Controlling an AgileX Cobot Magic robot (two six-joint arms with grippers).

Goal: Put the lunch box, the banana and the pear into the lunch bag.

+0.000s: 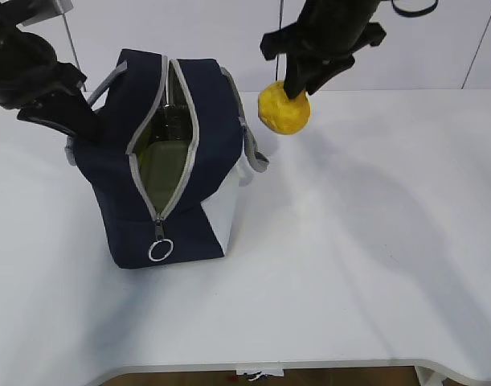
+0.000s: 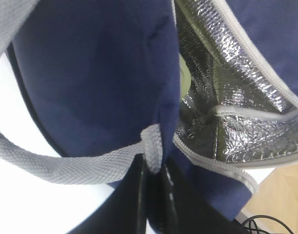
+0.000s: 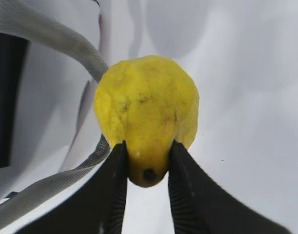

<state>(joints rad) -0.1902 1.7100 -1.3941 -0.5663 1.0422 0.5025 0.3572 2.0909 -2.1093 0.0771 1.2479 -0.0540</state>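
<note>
The right gripper [image 3: 148, 161] pinches the narrow neck of the squat orange-yellow pear [image 1: 284, 108], holding it in the air just beside the right wall of the boxy navy-blue fabric lunch bag [image 1: 124, 201], toward the table's far edge. The bag's zipped-open mouth lies to the pear's left. The left gripper [image 2: 153, 195], clamped shut on the bag's fabric beside a grey webbing handle [image 2: 66, 165], holds that side.

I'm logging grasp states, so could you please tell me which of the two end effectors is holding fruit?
The right end effector: it grips the yellow pear by its narrow end, whereas the left end effector pinches the lunch bag's edge.
</note>
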